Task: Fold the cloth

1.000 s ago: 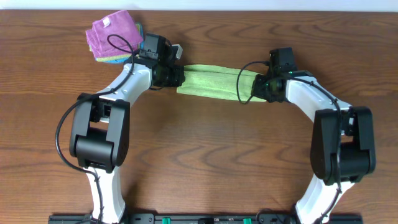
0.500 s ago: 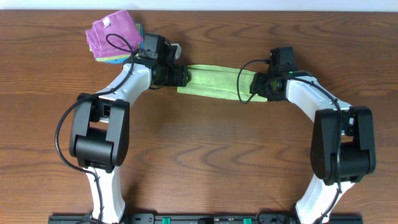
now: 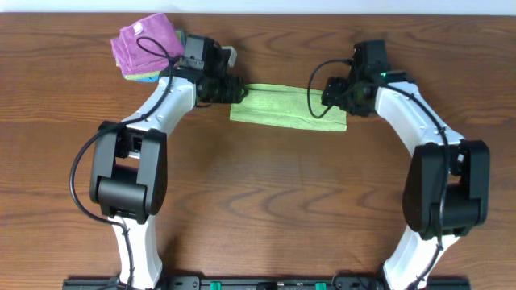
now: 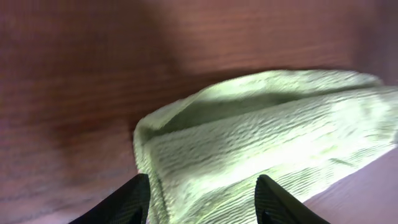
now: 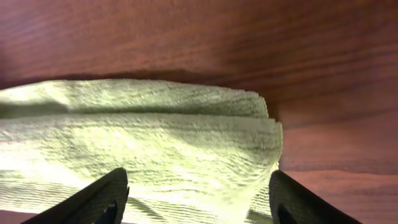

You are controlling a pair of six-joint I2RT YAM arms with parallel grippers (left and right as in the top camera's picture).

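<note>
The cloth (image 3: pixel 286 109) lies flat on the table (image 3: pixel 266 185) as a long, narrow green band running left to right in the far half, midway between the two arms. It looks folded lengthwise already; the right wrist view shows stacked layers at its short end.

The left gripper (image 4: pixel 202 190) hangs over the band's left end with its jaws parted and nothing pinched between them; the cloth lies loose beneath. The right gripper (image 5: pixel 196 186) hangs over the right end with its jaws spread wide, also holding nothing.

My reading is that the lengthwise fold is done and the crosswise one comes next. To do it well, one gripper should come down squarely on its short end and close through every layer, since a bite on the top layer alone would peel the band open. It should lift only enough to clear the table, carry that end straight along the band and lay it edge to edge on the far end. The other gripper could press its end down so the band does not slide.

By count: one green cloth, a stack of purple, yellow and blue cloths (image 3: pixel 145 78) at the far left corner, and two grippers.
</note>
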